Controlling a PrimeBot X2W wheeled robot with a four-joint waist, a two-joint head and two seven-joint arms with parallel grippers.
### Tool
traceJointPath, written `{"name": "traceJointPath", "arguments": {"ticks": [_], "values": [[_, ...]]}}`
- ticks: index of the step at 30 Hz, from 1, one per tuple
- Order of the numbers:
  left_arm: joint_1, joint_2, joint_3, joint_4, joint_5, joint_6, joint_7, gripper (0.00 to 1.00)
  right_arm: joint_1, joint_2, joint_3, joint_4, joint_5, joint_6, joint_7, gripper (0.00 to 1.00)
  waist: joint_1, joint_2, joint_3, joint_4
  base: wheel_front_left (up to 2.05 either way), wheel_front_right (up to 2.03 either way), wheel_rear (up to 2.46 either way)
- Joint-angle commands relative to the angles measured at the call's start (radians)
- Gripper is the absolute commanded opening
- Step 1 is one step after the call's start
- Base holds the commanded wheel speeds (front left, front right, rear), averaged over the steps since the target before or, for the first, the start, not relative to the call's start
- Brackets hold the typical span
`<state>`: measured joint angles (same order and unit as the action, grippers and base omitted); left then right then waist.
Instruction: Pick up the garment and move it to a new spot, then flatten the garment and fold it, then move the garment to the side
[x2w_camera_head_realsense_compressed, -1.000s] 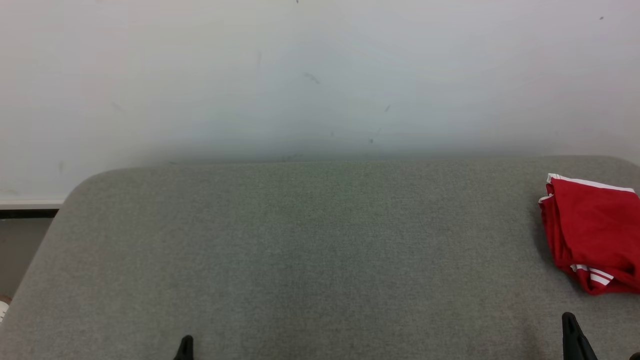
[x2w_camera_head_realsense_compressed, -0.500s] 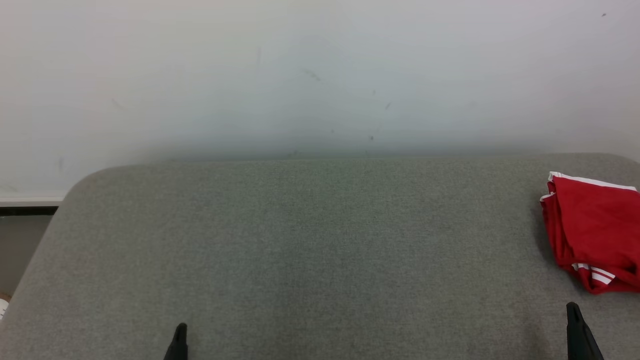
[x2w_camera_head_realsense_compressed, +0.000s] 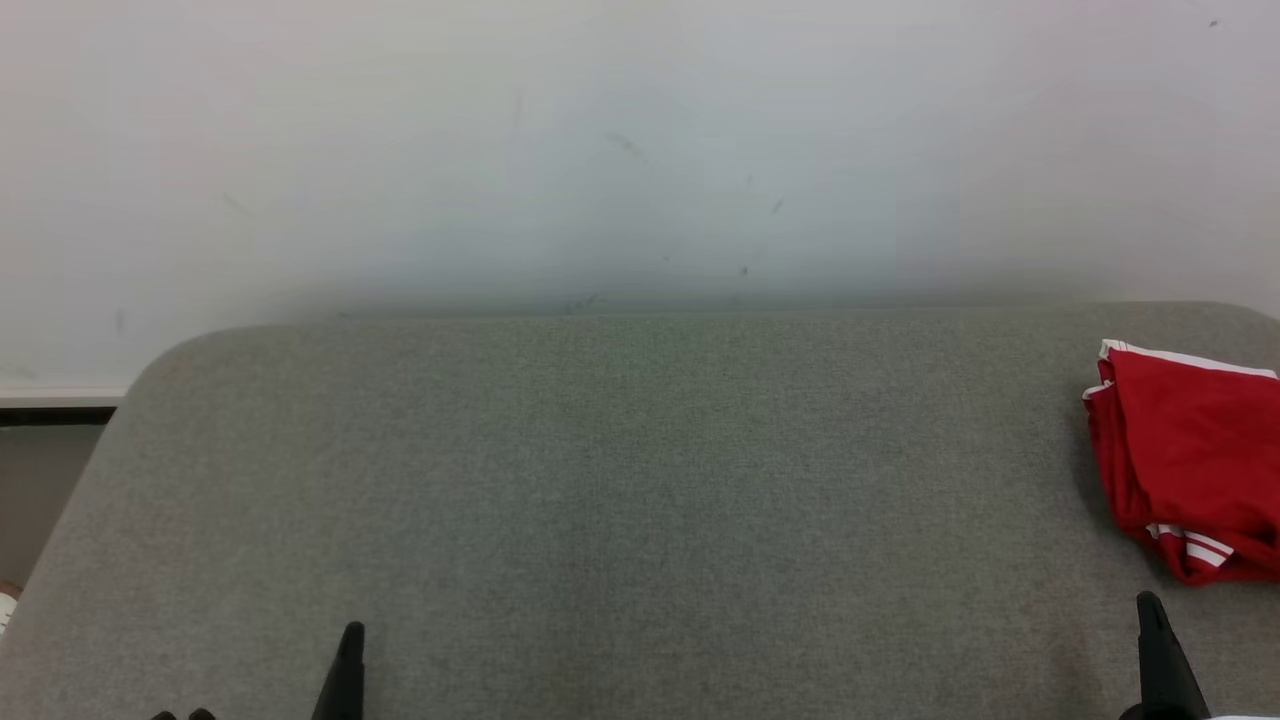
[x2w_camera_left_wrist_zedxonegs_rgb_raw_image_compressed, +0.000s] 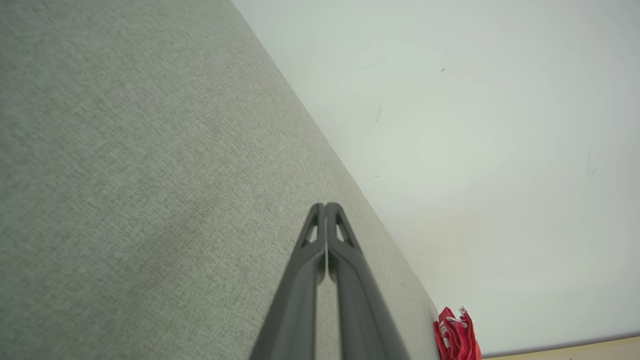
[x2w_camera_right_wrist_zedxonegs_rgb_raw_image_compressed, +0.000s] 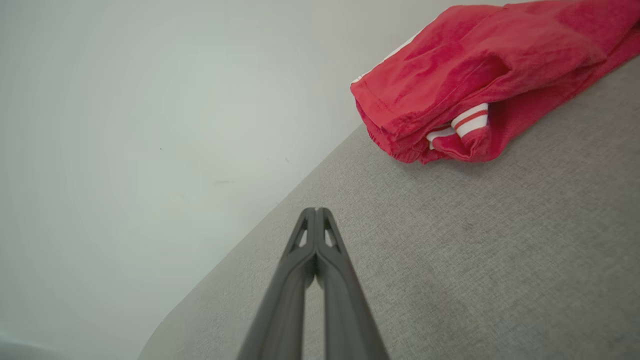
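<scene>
The garment (x2w_camera_head_realsense_compressed: 1190, 455) is red with white trim and lies folded in a compact pile at the far right of the grey fabric surface (x2w_camera_head_realsense_compressed: 620, 480), cut off by the head view's right edge. The right wrist view has the garment (x2w_camera_right_wrist_zedxonegs_rgb_raw_image_compressed: 480, 75) at upper right, and the left wrist view has the garment (x2w_camera_left_wrist_zedxonegs_rgb_raw_image_compressed: 456, 336) small and far off. My left gripper (x2w_camera_head_realsense_compressed: 352, 632) pokes up at the lower left, shut and empty, well away from the cloth. My right gripper (x2w_camera_head_realsense_compressed: 1148, 602) is shut and empty just below the garment, not touching it. In each wrist view, the left gripper (x2w_camera_left_wrist_zedxonegs_rgb_raw_image_compressed: 325, 205) and right gripper (x2w_camera_right_wrist_zedxonegs_rgb_raw_image_compressed: 316, 210) have fingertips pressed together.
A pale wall (x2w_camera_head_realsense_compressed: 640, 150) rises directly behind the grey surface. The surface has a rounded corner at the upper left (x2w_camera_head_realsense_compressed: 170, 360), with a strip of floor (x2w_camera_head_realsense_compressed: 40, 490) beyond its left edge.
Both gripper tips reach a little higher in the head view than before. The whole picture has drifted slightly, so the camera has moved. The garment lies as it did.
</scene>
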<state>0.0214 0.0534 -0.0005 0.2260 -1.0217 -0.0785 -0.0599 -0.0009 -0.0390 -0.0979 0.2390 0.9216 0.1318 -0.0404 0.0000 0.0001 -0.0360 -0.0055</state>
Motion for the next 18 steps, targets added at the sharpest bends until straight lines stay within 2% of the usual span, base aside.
{"name": "traceJointPath", "arguments": {"ticks": [1, 18], "values": [[-0.023, 0.011, 0.01, -0.005, -0.035, -0.006, 0.01, 0.0, -0.028, -0.011, -0.004, -0.008, 0.04, -0.001, 0.007, 0.0, 0.0, -0.0001, 0.001, 0.0, 0.0, 0.0, 0.0], [-0.055, 0.011, 0.036, 0.002, -0.199, -0.02, 0.054, 0.0, -0.052, -0.013, -0.008, -0.004, 0.229, -0.001, 0.05, 0.0, 0.0, -0.0001, 0.01, 0.001, 0.0, 0.0, 0.0]]}}
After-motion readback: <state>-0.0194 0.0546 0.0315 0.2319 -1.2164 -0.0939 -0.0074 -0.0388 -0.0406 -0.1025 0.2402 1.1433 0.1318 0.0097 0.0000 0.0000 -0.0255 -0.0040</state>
